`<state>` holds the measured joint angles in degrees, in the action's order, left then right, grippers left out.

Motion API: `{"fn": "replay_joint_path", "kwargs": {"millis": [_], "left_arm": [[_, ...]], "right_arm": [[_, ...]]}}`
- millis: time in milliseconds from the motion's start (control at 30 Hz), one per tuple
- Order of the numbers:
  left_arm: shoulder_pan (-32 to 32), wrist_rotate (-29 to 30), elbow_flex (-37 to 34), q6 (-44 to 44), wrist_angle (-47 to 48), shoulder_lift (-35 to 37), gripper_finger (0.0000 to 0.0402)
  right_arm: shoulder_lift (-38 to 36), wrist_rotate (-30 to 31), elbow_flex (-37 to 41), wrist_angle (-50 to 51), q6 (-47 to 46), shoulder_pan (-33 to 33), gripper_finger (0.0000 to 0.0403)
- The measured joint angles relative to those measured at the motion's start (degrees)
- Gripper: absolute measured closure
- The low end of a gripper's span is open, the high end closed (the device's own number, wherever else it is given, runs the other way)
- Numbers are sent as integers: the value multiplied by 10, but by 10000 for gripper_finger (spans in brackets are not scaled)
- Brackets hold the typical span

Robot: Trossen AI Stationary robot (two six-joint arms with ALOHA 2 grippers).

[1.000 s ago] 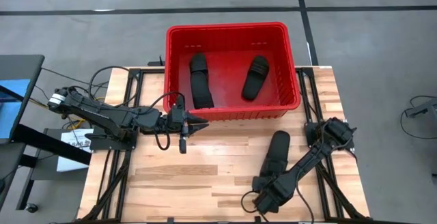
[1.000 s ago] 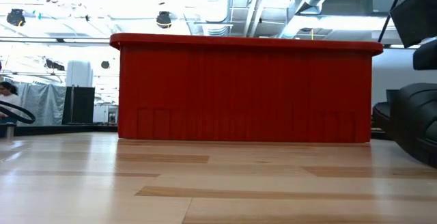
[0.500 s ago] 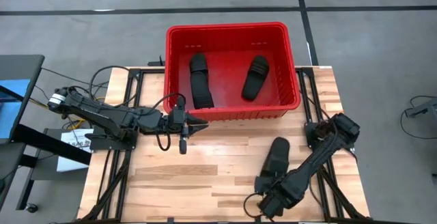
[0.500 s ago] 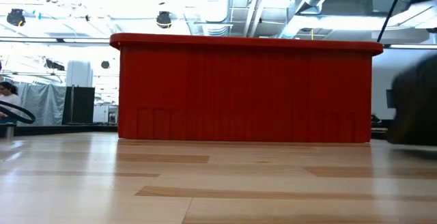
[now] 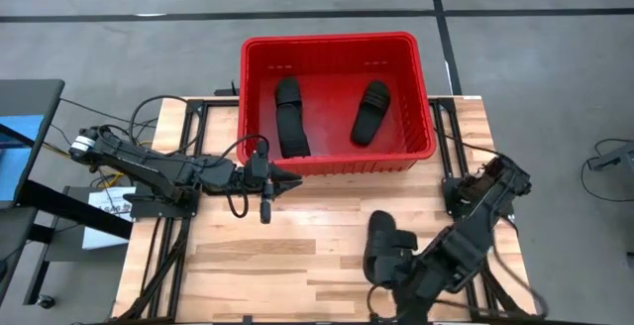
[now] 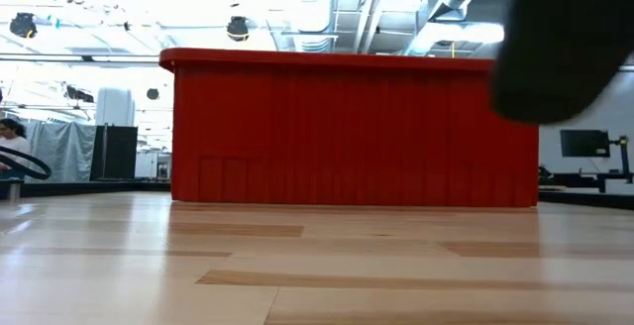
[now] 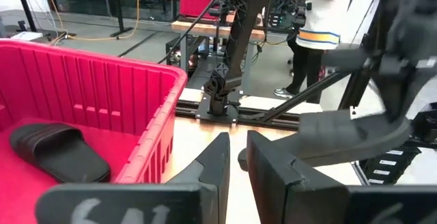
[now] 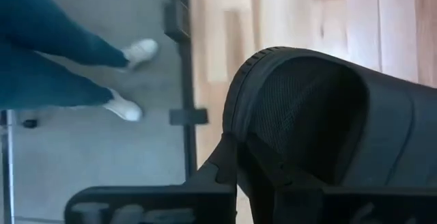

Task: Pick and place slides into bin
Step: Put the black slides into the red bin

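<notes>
Right gripper clamped on a black slide sandal, lifted near tabletop's front edge. Carry it high over red bin's near rim before release. Left gripper idle, fingers narrowly apart, beside bin's front wall.

Right gripper fingers clamped (near table front); left gripper narrowly parted, idle.

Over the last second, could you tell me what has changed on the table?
The right gripper, shut on a slide, has lifted it off the table and turned it a little; in the low view it now hangs above the tabletop. The left gripper, the bin and the two slides inside stayed put.
</notes>
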<state>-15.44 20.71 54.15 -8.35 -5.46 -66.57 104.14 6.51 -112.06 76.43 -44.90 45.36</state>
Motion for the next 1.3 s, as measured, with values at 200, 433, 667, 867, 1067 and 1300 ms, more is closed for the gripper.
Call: {"fn": "replay_joint_path", "kwargs": {"millis": [200, 433, 667, 867, 1067, 1300], "left_arm": [[0, 0, 0, -29, 0, 0, 360], [0, 0, 0, -79, 18, 0, 360], [-1, -18, 0, -105, 30, 0, 360], [-1, -25, 0, -106, 30, 0, 360], [-1, -24, 0, -83, 32, 0, 360], [-1, -24, 0, -20, 41, 3, 360]], "right_arm": [[0, 45, -140, 28, 83, -13, 402], [-32, 100, -213, -24, 196, -22, 402], [-87, 214, -214, 2, 280, -26, 402], [-109, 237, -214, 57, 354, -100, 402], [-105, 178, -214, 86, 458, -228, 402], [-85, 91, -214, 116, 549, -378, 402]]}}
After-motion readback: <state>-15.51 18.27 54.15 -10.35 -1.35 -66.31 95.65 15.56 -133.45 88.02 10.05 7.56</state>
